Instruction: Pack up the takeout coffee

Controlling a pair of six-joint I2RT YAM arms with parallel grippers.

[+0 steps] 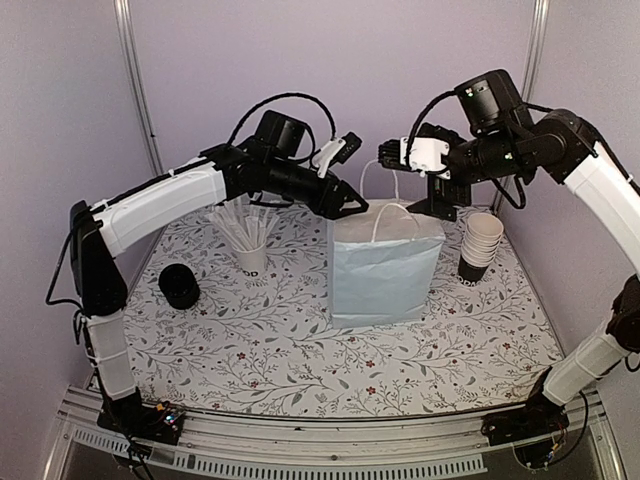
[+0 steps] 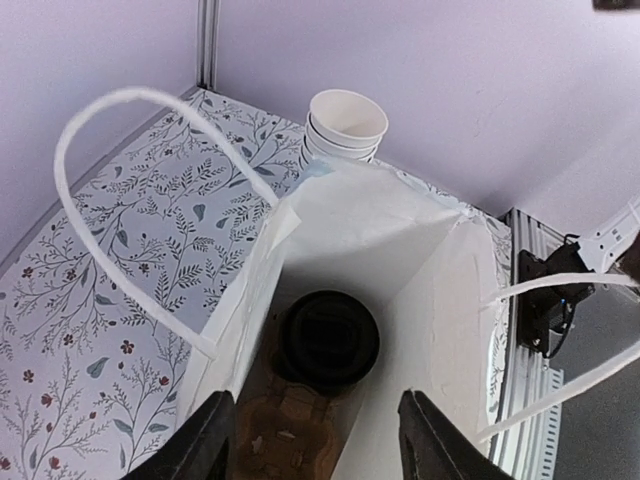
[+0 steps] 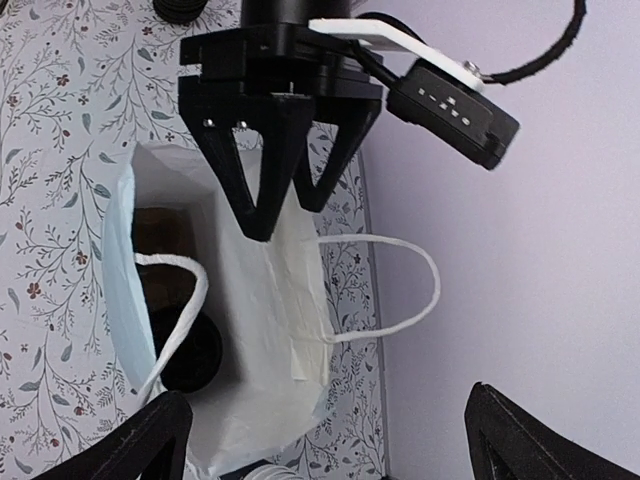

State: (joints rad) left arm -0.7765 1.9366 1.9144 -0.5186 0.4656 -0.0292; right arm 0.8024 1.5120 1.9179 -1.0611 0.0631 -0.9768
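A black-lidded coffee cup (image 2: 328, 340) sits in one hole of the brown pulp carrier (image 2: 285, 425) at the bottom of the pale blue paper bag (image 1: 385, 265). My left gripper (image 2: 315, 445) hangs open just above the bag's mouth, steeply tilted, with nothing between its fingers. In the right wrist view the left gripper (image 3: 285, 215) stands over the bag (image 3: 260, 330), and the cup (image 3: 190, 350) shows dark inside it. My right gripper (image 3: 330, 450) is wide open and empty, above the bag's back right side (image 1: 438, 205).
A stack of white paper cups (image 1: 480, 245) stands right of the bag. A white cup of straws (image 1: 250, 250) stands to its left. A black round thing (image 1: 180, 287) lies farther left. The bag's white handles (image 2: 150, 150) stick up beside my fingers.
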